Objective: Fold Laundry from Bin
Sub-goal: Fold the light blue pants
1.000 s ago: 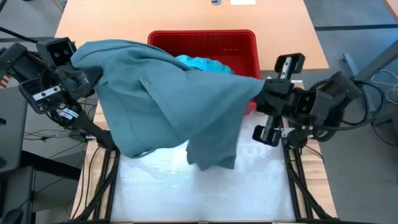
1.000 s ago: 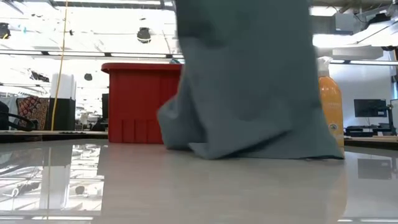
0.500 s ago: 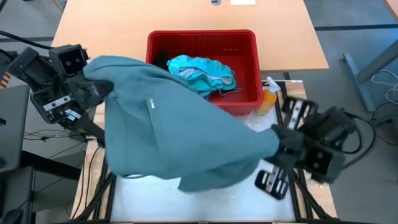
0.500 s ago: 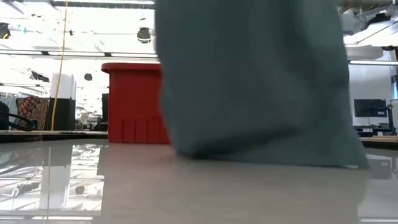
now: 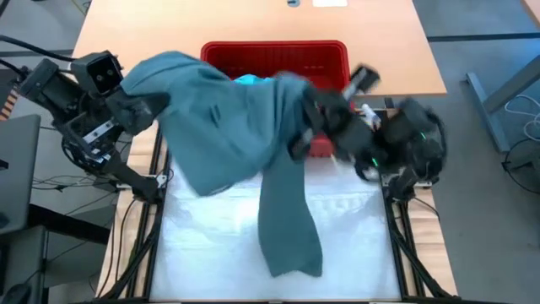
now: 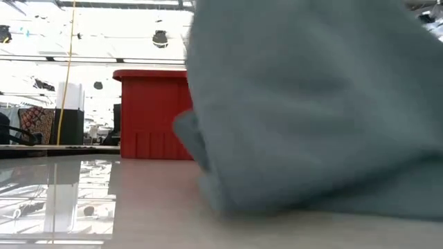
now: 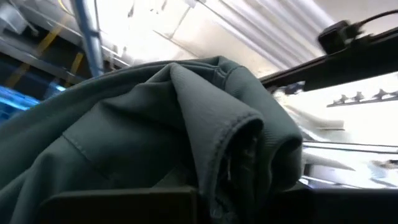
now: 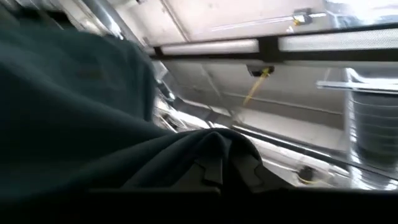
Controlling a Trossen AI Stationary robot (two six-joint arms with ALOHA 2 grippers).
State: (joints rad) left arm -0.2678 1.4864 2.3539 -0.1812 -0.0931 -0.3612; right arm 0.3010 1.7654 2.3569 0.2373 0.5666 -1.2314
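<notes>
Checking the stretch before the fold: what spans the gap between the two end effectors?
In the high view, only the grey-green garment, stretched from left end effector to right end effector.

The grey-green garment [image 5: 245, 143] hangs stretched above the table — one end trailing down onto it. Behind stands the red bin [image 5: 329, 59], a teal garment [image 5: 246, 80] inside.

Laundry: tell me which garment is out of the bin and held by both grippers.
The dull grey-green garment, stretched between the left gripper and right gripper; the bright teal one lies in the red bin.

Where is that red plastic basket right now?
In the high view the red plastic basket stands at the table's far middle, between both arms, half covered by the raised grey-green garment.
</notes>
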